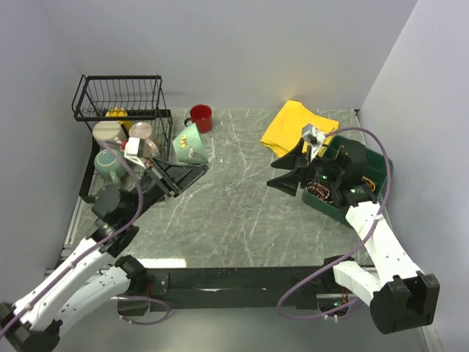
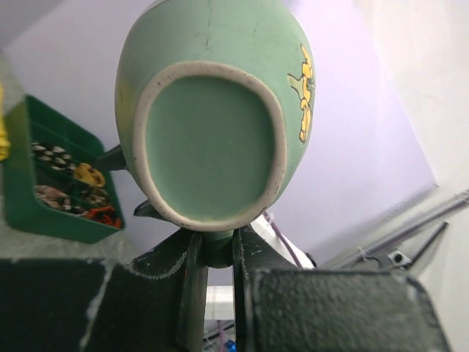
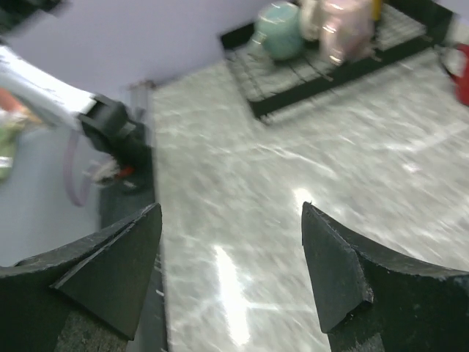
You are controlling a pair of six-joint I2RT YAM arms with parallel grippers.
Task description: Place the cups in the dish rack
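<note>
— Any writing you can read on these things?
— None you can read. The green mug [image 2: 212,139] bears a yellow mark [image 2: 304,92] on its side: a figure, not letters.

A grey marbled worktop [image 1: 242,213] is seen, with a black wire dish rack [image 1: 117,78] set at its far left corner. A red mug [image 1: 200,118] is stood near the rack, and a yellow cloth [image 1: 289,126] and a green compartment tray [image 1: 328,208] are laid at the right side.

White arms [image 1: 381,242] with black joints (purple cables [image 1: 364,132] trailing).
</note>
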